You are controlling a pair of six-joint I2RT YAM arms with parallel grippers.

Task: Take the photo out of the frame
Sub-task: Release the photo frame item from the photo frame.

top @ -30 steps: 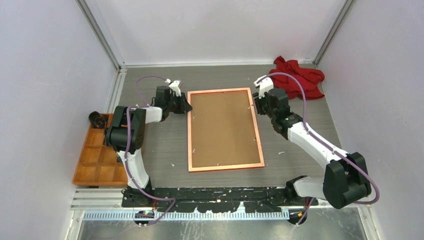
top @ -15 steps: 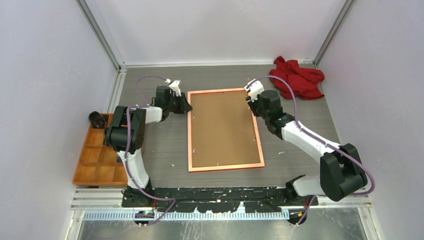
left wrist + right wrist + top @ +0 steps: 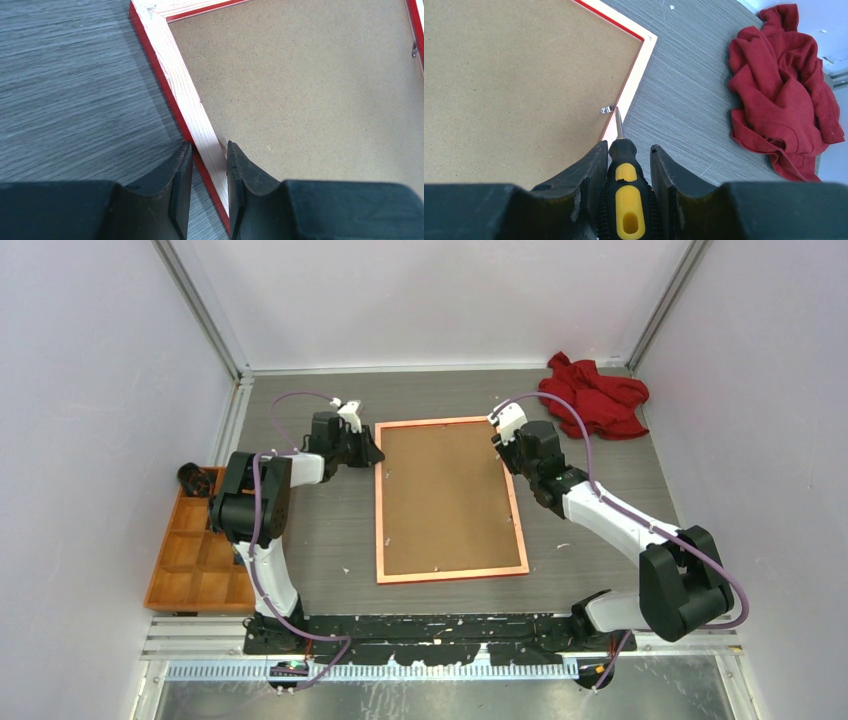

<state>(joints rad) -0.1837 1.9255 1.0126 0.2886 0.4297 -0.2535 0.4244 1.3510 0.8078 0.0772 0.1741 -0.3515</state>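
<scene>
The red frame (image 3: 381,510) lies face down mid-table, its pale back rim up, with the brown backing board (image 3: 445,495) filling it. The photo is hidden under the board. My left gripper (image 3: 374,453) is shut on the frame's left rail (image 3: 192,107) near the far left corner. My right gripper (image 3: 507,443) is shut on a black-and-yellow screwdriver (image 3: 626,187). Its tip rests at a small metal tab (image 3: 607,109) on the frame's right rail near the far right corner.
A crumpled red cloth (image 3: 598,395) lies at the far right, also in the right wrist view (image 3: 786,92). An orange compartment tray (image 3: 195,555) with a black object (image 3: 192,478) sits off the table's left edge. A second metal tab (image 3: 414,49) shows on the right rail.
My right gripper with the screwdriver has moved down slightly at the frame's right rail near the far corner. The left gripper and the frame have stayed put.
</scene>
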